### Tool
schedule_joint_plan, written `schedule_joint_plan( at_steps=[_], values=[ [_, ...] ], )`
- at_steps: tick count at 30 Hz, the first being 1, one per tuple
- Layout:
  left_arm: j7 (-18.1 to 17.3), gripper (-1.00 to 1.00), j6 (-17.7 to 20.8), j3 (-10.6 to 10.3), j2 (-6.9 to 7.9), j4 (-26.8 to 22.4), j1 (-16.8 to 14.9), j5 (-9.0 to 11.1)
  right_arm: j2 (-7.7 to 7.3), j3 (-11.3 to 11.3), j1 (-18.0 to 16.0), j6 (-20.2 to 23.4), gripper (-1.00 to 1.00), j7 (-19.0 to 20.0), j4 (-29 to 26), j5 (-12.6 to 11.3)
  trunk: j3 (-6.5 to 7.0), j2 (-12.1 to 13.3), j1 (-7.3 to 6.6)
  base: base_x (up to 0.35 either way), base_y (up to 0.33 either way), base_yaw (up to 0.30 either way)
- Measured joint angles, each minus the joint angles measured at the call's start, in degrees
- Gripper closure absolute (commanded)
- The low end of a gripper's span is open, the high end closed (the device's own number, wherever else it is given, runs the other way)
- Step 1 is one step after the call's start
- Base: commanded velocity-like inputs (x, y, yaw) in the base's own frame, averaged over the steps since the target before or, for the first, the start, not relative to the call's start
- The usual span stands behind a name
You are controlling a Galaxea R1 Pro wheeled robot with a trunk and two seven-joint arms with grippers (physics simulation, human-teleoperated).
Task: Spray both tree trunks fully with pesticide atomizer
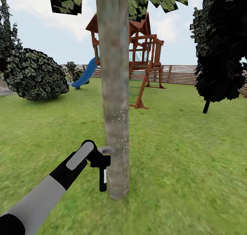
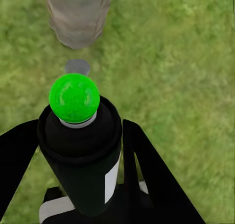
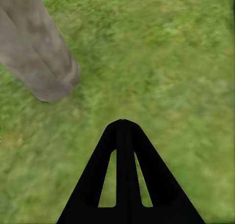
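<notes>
Left gripper (image 1: pixel 100 160) fingers clamped on the pesticide atomizer (image 1: pixel 103 170), just beside the tree trunk (image 1: pixel 115 91); white specks sparse; recommend sweeping the head upward; right gripper (image 3: pixel 123 123) fingers together.

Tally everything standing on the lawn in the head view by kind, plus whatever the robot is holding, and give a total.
Tree trunk with white pesticide specks: 1
Dark conifers: 2
Round leafy bush: 1
Wooden playset with blue slide: 1
Pesticide atomizer, held in the left end effector: 1
Total: 6
</notes>
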Motion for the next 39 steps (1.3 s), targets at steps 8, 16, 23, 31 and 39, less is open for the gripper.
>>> schedule_joint_plan(
  at_steps=[8, 16, 23, 31, 39],
  values=[
    [-9.89, 1.0, 0.0, 0.03, 0.05, 2.02, 0.74, -10.94, 0.0, 0.0, 0.0, 0.0, 1.0, -0.02, -0.01, 0.0, 0.0, 0.0, -0.01, 0.21, 0.325, -0.247],
    [-10.25, 1.0, -1.16, 0.11, 0.74, 2.19, 3.45, -11.52, 0.0, -0.09, 0.0, 0.0, 1.0, -0.03, -0.01, 0.0, 0.0, 0.01, 0.01, 0.099, 0.215, -0.247],
    [-10.25, 1.0, -1.25, 0.12, 0.88, 2.18, 4.15, -11.49, 0.01, -0.08, -0.02, 0.01, 1.0, -0.03, -0.01, -0.03, 0.0, 0.01, 0.01, -0.002, 0.321, -0.18],
    [-10.26, 1.0, -1.33, 0.11, 0.85, 2.14, 4.24, -11.51, 0.0, -0.09, 0.0, 0.01, 1.0, -0.03, -0.02, -0.08, 0.0, 0.01, 0.03, -0.089, 0.334, -0.111],
    [-10.25, 1.0, -1.32, 0.15, 0.85, 2.17, 4.25, -11.51, 0.07, -0.08, -0.01, 0.0, 1.0, -0.03, 0.0, -0.01, 0.0, 0.01, 0.01, -0.052, 0.335, -0.136]
  ],
)
